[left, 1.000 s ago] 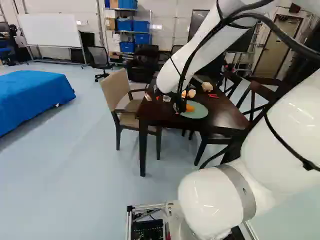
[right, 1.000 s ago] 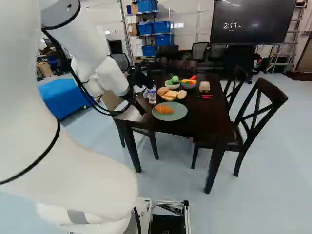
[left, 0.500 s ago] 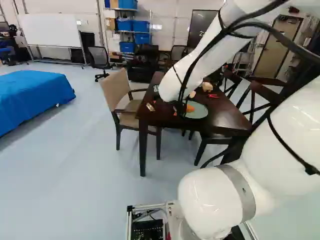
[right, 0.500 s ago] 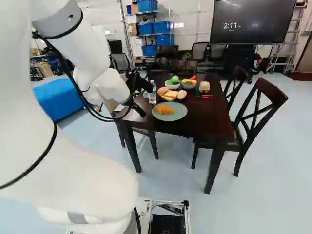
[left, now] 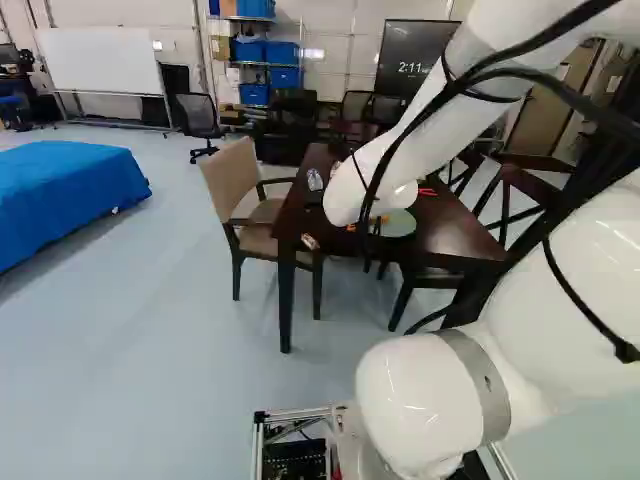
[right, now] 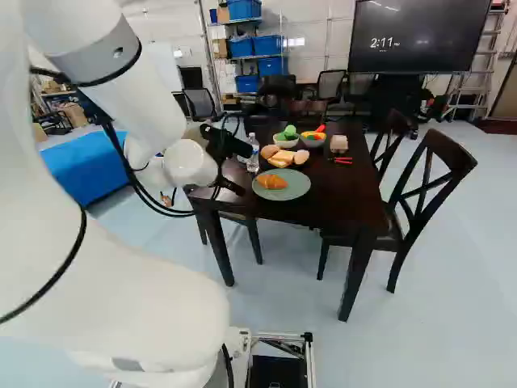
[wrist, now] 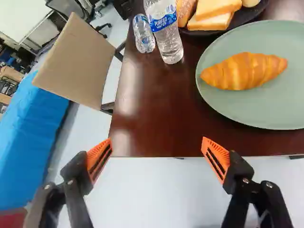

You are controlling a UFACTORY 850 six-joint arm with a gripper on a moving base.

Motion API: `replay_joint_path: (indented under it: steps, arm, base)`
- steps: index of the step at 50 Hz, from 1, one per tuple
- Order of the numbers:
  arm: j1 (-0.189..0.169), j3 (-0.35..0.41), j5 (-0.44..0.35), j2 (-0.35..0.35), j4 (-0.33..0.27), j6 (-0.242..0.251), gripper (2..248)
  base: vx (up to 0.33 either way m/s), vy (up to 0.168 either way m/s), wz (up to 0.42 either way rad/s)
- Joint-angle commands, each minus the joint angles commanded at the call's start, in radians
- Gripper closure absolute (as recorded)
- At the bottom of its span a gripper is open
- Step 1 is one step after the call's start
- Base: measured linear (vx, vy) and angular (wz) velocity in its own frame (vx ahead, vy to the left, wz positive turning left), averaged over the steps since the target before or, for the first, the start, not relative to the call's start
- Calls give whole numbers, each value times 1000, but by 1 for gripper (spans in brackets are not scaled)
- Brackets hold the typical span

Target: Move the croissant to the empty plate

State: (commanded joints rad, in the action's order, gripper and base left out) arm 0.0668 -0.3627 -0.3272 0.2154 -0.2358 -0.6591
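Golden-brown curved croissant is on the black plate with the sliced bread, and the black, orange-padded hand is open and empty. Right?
Wrong plate. The golden-brown curved croissant is on the round pale-green plate, as the wrist view shows. The rest stands: the black, orange-padded hand is open and empty.

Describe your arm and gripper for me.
The arm is glossy white with rounded joints, grey bands and black cables running along it. The gripper is black, with two slim fingers carrying slotted orange pads.
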Motion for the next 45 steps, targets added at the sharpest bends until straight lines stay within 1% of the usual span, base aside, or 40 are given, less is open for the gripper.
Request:
replay_joint_path:
  steps: [10, 21, 37, 45]
  arm:
    - [-12, 48, -96, 11, 41, 116, 3]
    - [-24, 97, -192, 23, 83, 232, 3]
    - [-38, 156, -310, 36, 134, 374, 3]
    - [-44, 181, -358, 42, 155, 433, 3]
  base:
    - [0, 0, 0]
    - [0, 0, 0]
    - [0, 0, 0]
    - [0, 0, 0]
